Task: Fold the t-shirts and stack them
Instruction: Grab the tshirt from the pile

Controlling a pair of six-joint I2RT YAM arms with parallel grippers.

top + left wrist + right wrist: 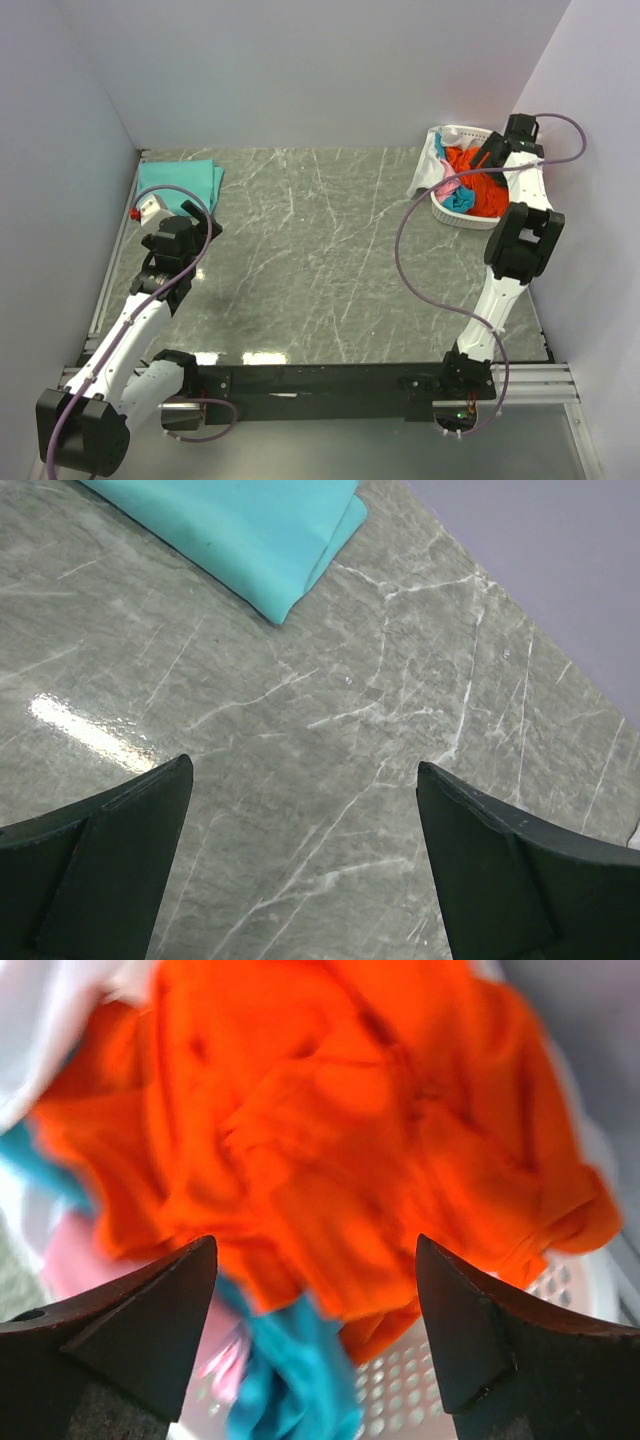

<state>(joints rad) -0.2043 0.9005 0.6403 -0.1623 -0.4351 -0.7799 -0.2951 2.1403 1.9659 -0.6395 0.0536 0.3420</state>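
A folded mint-green t-shirt [180,183] lies at the far left of the table; it also shows in the left wrist view [240,530]. My left gripper [196,222] is open and empty just in front of it, its fingers [120,850] above bare table. A crumpled orange t-shirt [478,180] fills the white basket [462,214] at the far right, over teal-blue [290,1380], pink [75,1260] and white [430,165] shirts. My right gripper [487,152] is open above the orange t-shirt [330,1130], holding nothing.
The white slotted basket wall [440,1390] stands close to the right wall. A white shirt hangs over the basket's left rim. Purple cables loop off both arms. A metal rail [110,270] runs along the table's left edge.
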